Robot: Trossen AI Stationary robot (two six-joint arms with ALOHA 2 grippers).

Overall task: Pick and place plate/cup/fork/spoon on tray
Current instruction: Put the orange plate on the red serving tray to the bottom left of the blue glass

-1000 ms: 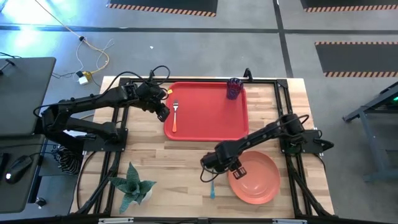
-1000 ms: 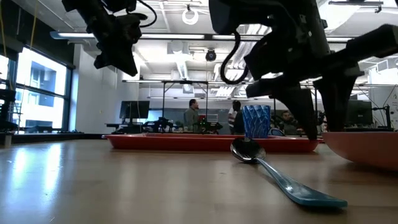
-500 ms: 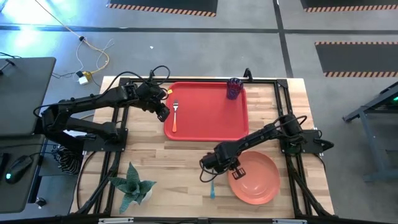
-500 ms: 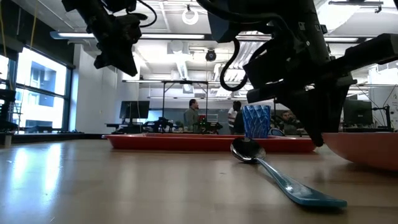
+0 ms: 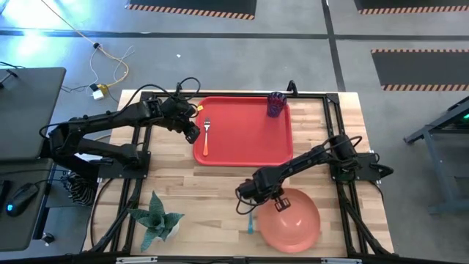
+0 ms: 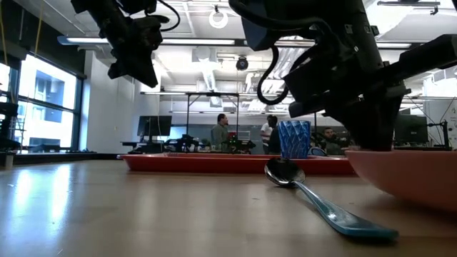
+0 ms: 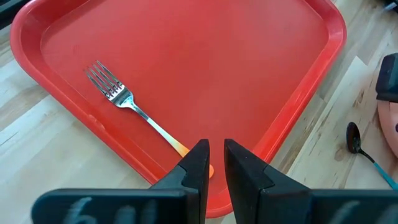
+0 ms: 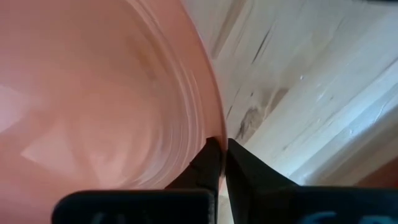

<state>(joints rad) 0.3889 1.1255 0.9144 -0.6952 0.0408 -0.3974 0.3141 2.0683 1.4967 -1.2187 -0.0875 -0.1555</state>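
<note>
**Gripping the plate's rim near the front of the table**

I have the right gripper (image 5: 272, 199) clamped on the plate (image 5: 291, 221), its two fingers (image 8: 211, 163) pinched tight over the rim. From the right wrist camera the salmon-pink rim runs straight between the fingertips, with bare wood beside it. The plate lies toward the front right corner of the table (image 5: 220, 187), and in the low view its near edge (image 6: 407, 175) fills the right side of the picture (I cannot tell from there whether it is lifted off the wood or resting on it).

The spoon (image 5: 250, 220) lies on the table just beside the plate's left edge, near the front edge, handle pointing to the front. In the low view its dark bowl (image 6: 284, 173) faces the tray and the light-blue handle runs toward the camera.

The tray (image 5: 245, 132) sits at the back middle of the table. The fork (image 5: 206, 136) lies inside it along its left rim, tines toward the back edge, orange handle toward the front. The cup (image 5: 275, 104) stands upright in the tray's back right corner.

My left gripper (image 5: 192, 132) hangs over the tray's left rim, just beside the fork, with its fingers (image 7: 198, 163) nearly together and holding nothing; the left wrist camera shows the fork's handle end just past the fingertips.

A potted plant (image 5: 156, 218) stands near the front left corner of the table.
</note>
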